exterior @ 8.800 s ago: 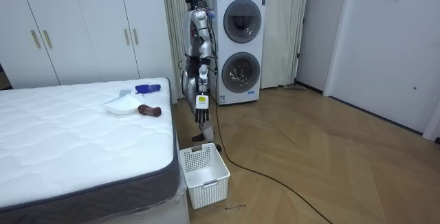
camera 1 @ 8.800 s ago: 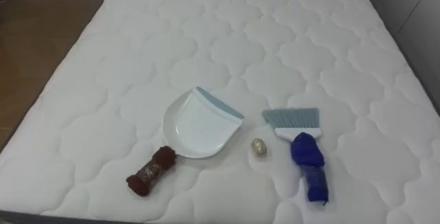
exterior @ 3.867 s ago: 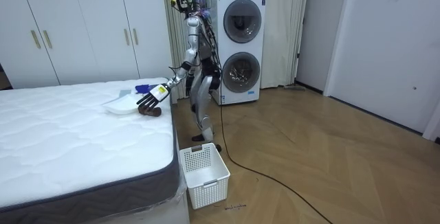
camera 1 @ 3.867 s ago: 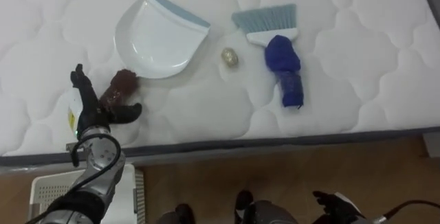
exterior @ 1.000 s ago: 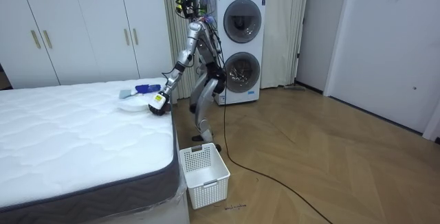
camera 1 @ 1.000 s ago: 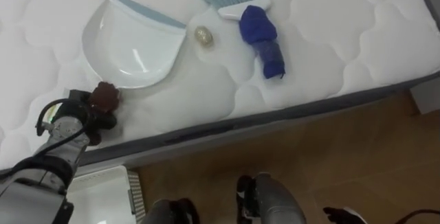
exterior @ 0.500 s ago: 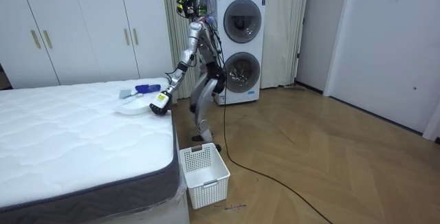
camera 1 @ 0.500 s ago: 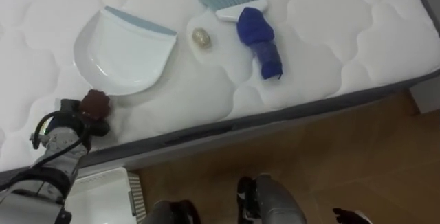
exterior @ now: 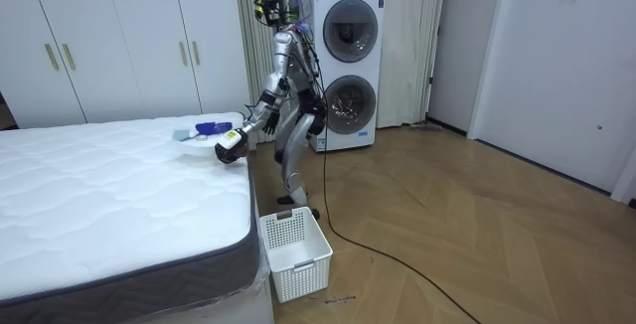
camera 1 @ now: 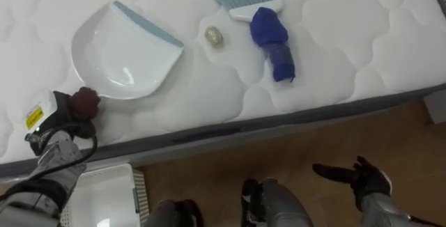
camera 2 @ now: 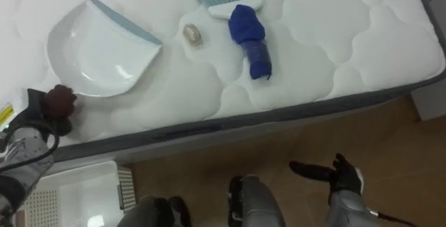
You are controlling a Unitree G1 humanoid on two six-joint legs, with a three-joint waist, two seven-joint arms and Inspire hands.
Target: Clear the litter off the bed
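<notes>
We see the left hand (camera 1: 66, 115) clamped round the brown cloth roll (camera 1: 86, 102), at seven o'clock of the dustpan (camera 1: 122, 53). We judge it soft and light, best gripped mid-length. The right hand (camera 1: 368, 179) hangs spread.

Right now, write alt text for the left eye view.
The left hand grips the brown handle of a white dustpan at the mattress edge. A small golden ball and blue-handled brush lie beside it; the right hand hangs open above wooden floor.
</notes>
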